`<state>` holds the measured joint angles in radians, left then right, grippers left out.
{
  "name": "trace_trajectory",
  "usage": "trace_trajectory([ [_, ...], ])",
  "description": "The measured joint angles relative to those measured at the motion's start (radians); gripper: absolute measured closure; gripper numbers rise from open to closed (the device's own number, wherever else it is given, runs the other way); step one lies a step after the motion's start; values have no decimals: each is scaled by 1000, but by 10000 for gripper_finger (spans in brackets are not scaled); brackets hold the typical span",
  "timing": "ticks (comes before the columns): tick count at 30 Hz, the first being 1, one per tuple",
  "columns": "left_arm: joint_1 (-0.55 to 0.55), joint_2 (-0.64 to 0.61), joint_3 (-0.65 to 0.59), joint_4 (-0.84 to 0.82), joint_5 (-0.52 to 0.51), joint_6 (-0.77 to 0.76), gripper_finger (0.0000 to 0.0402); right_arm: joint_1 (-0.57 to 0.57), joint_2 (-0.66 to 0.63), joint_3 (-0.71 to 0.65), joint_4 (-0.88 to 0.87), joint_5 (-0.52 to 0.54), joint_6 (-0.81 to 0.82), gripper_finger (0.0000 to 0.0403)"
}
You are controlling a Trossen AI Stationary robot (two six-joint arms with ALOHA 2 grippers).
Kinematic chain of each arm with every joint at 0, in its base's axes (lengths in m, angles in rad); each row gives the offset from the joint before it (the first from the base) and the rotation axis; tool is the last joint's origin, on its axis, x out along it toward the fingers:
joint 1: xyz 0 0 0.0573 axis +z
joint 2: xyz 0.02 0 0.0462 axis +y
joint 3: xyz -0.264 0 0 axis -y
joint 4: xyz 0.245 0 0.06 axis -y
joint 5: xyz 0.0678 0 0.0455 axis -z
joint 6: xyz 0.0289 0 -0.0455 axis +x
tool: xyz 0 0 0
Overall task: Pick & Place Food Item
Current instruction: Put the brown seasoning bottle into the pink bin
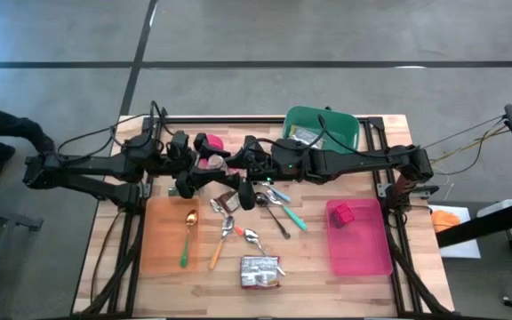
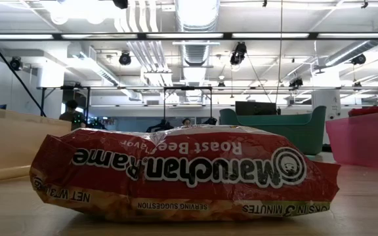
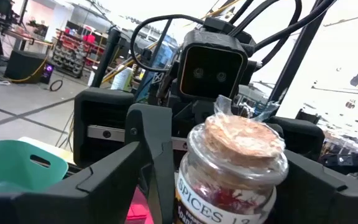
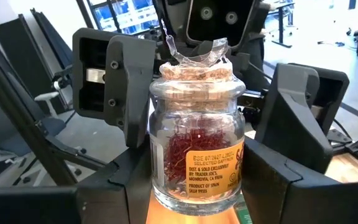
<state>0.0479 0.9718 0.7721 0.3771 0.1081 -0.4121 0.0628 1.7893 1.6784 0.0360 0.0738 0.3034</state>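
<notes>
Both your grippers meet at centre frame of the high view: the right gripper (image 4: 194,186) clamps a cork-stoppered saffron jar (image 4: 196,140), while the left gripper (image 3: 229,186) brackets that same jar with fingers spread, contact unclear. Below them lie spoons (image 1: 238,233) and a Maruchan ramen packet (image 2: 182,172); lower right sits a pink bin (image 1: 359,238).

Lying loose on the table (image 1: 363,284): spoons (image 1: 238,233), ramen pack (image 1: 260,271). Standing around them: green bin (image 1: 345,133), pink bin (image 1: 363,253), orange tray (image 1: 163,258).
</notes>
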Motion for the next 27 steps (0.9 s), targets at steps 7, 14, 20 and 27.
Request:
trace_trajectory([
  [7, 1, -5, 0, -3, -1, 31, 173, -1, 0, 0, 0, 15, -7, 219],
  [14, 1, -14, 2, -5, 43, 87, 227, 1, 0, -1, 1, 8, -6, 202],
  [20, 0, -23, 2, -7, 61, 64, 227, 2, 2, -1, 12, -7, -19, 138],
  [27, 1, -24, 1, -11, 92, 46, 227, 2, 2, -1, 13, -6, -12, 131],
])
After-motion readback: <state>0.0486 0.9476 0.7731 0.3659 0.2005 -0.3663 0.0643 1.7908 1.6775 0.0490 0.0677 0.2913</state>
